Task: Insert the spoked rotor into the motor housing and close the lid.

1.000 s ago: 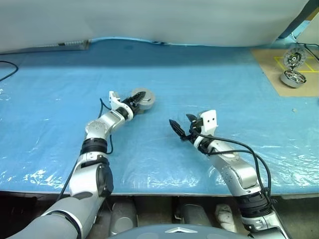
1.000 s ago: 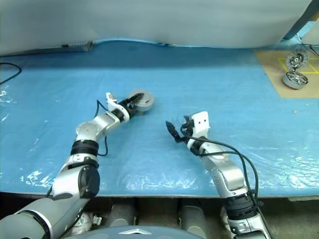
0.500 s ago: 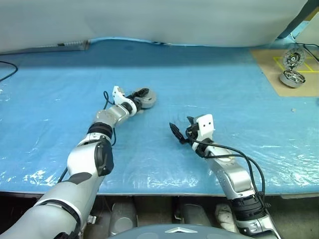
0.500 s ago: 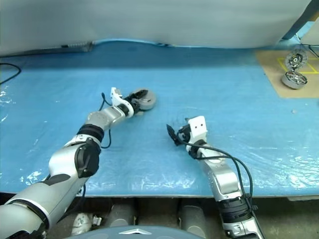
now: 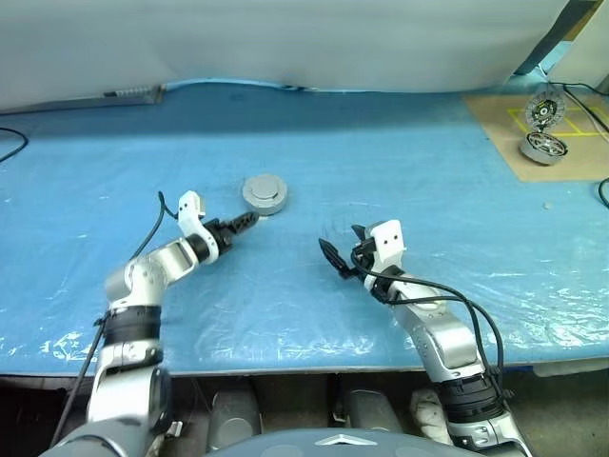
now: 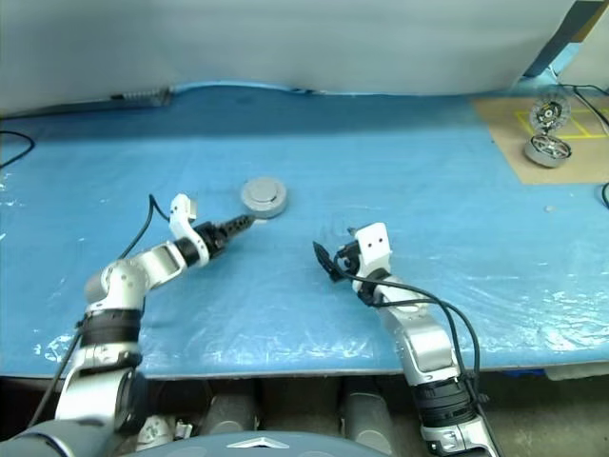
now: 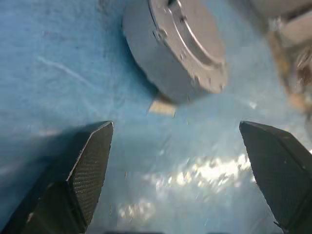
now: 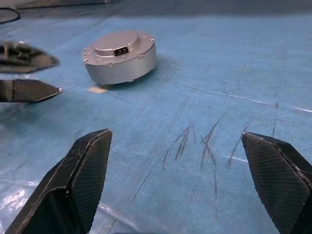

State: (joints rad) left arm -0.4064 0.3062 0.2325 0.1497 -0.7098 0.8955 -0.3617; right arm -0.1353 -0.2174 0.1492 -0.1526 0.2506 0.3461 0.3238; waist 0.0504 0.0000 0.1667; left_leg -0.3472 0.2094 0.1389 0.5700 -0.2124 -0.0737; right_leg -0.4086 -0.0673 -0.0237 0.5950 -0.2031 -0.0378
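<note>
A: Motor housing [image 5: 265, 194] first: where do we find it?

B: We see it just above the middle of the left eye frame, left of centre, sitting flat on the blue table cover [image 5: 400, 162] with the lid [image 8: 121, 44] shut on top (plain grey, raised centre, a small dark socket on it). A small tan scrap [image 8: 99, 89] lies on the cover at its base.

A: And the left gripper [image 5: 245, 223]?

B: It sits just below and left of the housing, apart from it. The forearm runs from the lower left up toward the centre, fingers pointing at the housing. In the left wrist view we see both black fingers [image 7: 83, 170] spread wide, with nothing between them.

A: The right gripper [image 5: 335, 255]?

B: Right of centre, a little below the middle, well apart from the housing. Its forearm climbs from the lower right, the fingers aimed toward the left of the frame. We see them parted wide in the right wrist view, also empty.

A: Anything else?

B: A second motor unit [image 5: 542, 147] rests on tan cardboard [image 5: 571, 168] at the upper right.
</note>
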